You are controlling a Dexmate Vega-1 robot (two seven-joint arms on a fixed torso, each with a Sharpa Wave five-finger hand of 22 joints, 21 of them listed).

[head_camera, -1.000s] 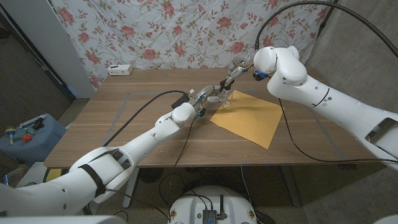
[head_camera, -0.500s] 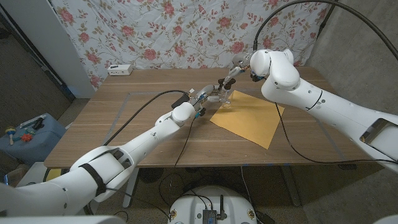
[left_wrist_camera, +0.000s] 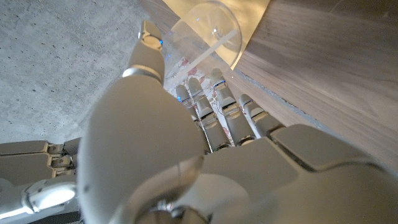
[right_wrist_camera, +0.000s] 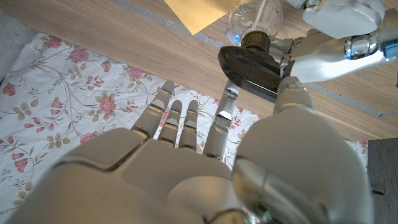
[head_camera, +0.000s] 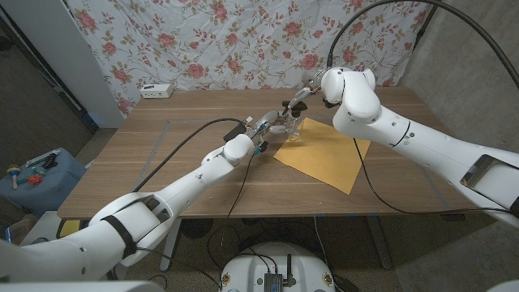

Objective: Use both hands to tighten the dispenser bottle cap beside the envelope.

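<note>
Rose-printed cloth hangs behind the wooden table (head_camera: 162, 154), where the clear dispenser bottle (head_camera: 294, 130) stands at the far corner of the tan envelope (head_camera: 324, 152), the left hand (head_camera: 272, 123) closed round its body and the right hand (head_camera: 302, 96) at its dark cap (right_wrist_camera: 249, 70), thumb against it, other fingers spread, so a firm grip cannot be told. It looks light, thin-walled, smooth and likely slippery, so I would brace the body low and turn at the collar under the pump head; no label or writing is readable
</note>
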